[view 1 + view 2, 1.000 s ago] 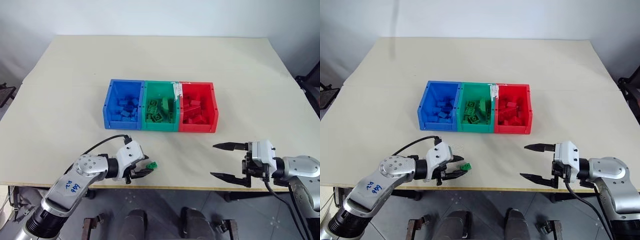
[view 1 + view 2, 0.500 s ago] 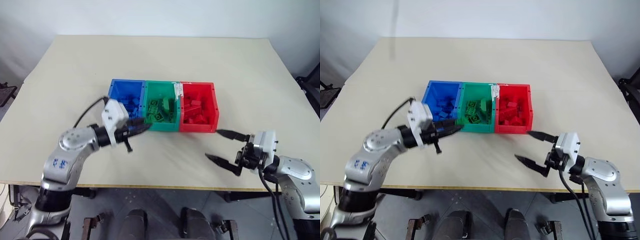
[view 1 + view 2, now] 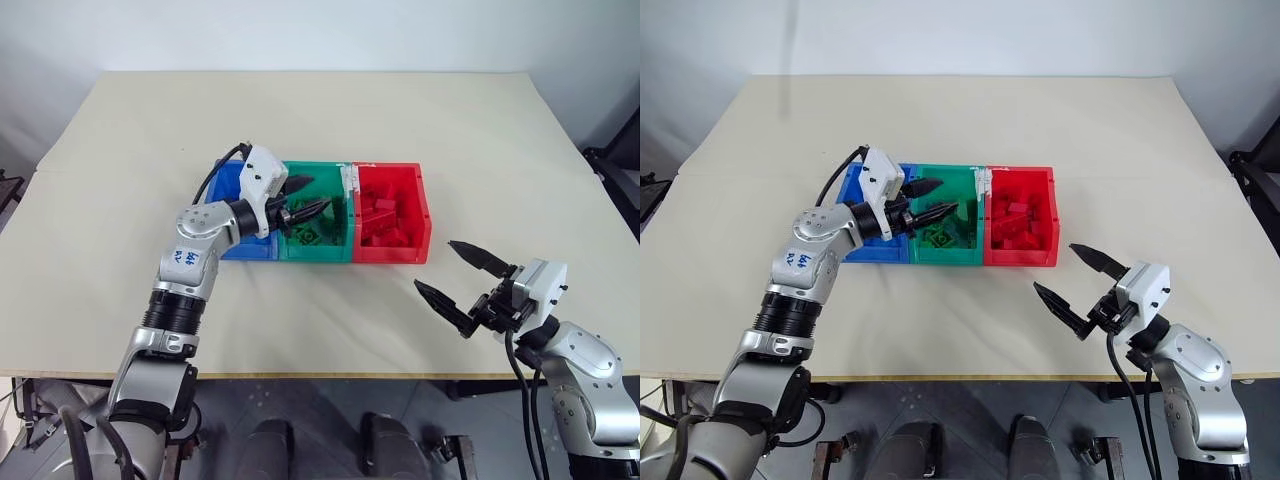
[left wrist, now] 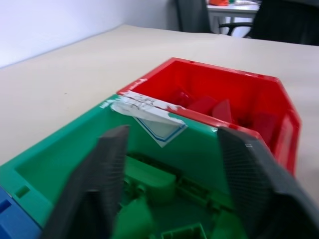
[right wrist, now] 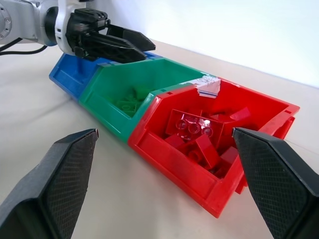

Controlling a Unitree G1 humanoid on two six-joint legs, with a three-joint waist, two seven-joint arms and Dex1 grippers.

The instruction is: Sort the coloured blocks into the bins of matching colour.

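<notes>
Left gripper (image 3: 303,197): moved from the near table edge, where it pinched a small green block, up and forward to a spot over the green bin (image 3: 317,248). Its fingers, closed half a second ago, are now parted with nothing between them.

Green block: gone from the gripper; presumably among the green blocks (image 4: 149,185) in the bin, though it cannot be told apart there.

Right gripper (image 3: 462,282): turned from pointing across the table toward the robot's left to pointing obliquely toward the red bin (image 3: 393,250), and shifted slightly forward. Its spread is unchanged.
</notes>
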